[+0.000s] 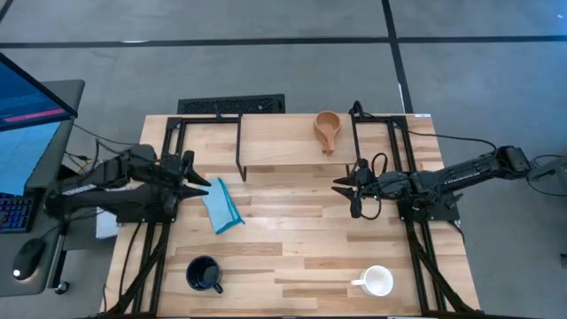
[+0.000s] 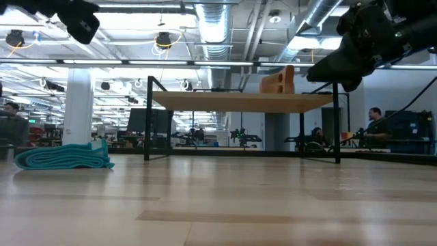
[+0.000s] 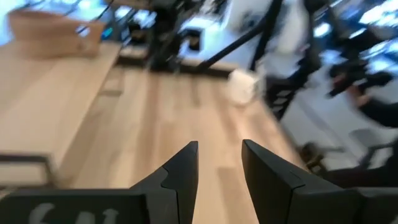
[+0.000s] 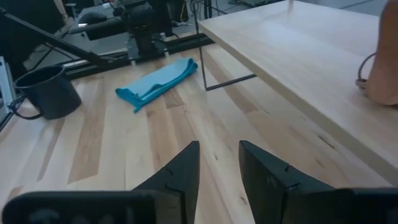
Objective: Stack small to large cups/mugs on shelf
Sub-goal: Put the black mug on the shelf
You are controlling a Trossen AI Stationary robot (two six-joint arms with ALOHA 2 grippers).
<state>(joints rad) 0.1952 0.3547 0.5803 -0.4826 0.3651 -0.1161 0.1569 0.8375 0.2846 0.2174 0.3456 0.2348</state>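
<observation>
The shelf (image 1: 283,142) stands at the table's far middle on thin black legs. The small tan wooden cup (image 1: 327,127) rests on its plank top, toward the right; it also shows in the low view (image 2: 278,80). The dark mug (image 1: 204,273) stands upright near the front left, and the white mug (image 1: 377,281) near the front right. My left gripper (image 1: 202,186) hovers at the left, beside the blue cloth, fingers a little apart and empty (image 3: 219,149). My right gripper (image 1: 341,186) hovers right of centre, in front of the shelf, fingers a little apart and empty (image 4: 219,149).
A folded blue cloth (image 1: 221,206) lies on the table left of centre, just in front of the shelf's left legs. Bare wooden tabletop (image 1: 292,239) lies between the two grippers and the two mugs. A keyboard (image 1: 232,105) lies beyond the table's far edge.
</observation>
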